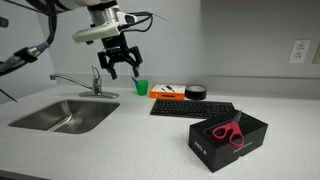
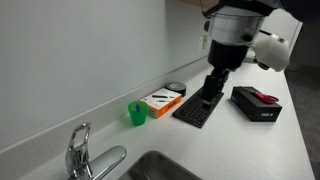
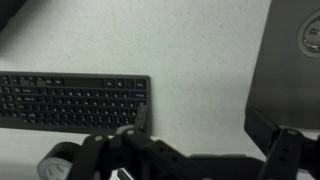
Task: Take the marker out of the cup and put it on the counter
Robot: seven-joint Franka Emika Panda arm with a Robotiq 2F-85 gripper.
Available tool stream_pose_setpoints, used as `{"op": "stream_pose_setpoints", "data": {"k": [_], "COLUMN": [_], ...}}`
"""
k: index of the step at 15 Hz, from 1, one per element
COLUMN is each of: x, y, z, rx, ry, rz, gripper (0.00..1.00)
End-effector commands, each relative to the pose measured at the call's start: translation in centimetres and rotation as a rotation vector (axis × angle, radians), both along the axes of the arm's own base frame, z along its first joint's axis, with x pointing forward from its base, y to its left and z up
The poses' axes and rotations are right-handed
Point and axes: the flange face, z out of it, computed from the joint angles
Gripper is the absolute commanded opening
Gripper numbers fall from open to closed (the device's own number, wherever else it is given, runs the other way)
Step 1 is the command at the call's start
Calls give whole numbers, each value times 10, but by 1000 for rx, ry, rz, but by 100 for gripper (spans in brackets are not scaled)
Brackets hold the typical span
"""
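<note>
One marker presumably stands in the cup [image 1: 141,88], too small to make out. The cup sits below and aside of the pincer [image 1: 122,73], which hangs released and empty above the counter [image 1: 130,140] by the keyboard [image 1: 192,108], jaws spread.

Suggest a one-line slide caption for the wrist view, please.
Open gripper above the pale counter, black keyboard to its left in frame.

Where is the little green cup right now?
The cup stands on the counter near the back wall in both exterior views, between the faucet and the flat orange-and-white item.
</note>
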Motion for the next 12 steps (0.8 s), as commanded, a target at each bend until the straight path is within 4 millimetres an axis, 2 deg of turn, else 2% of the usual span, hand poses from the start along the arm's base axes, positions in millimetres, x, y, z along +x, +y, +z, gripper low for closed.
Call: {"op": "stream_pose_setpoints", "data": {"k": [1,5,6,7,9,12], "x": [68,118,119,102,113,116], "y": [28,40,42,36,39,40], "z": [5,11,17,6,9,12], "rx": [80,117,114,92,96,95], "ry": [-1,-15,-11,-27,-23,-20], "rz": [-48,-114,-132,-83,-101,-107], "gripper": [100,100,100,100,100,100]}}
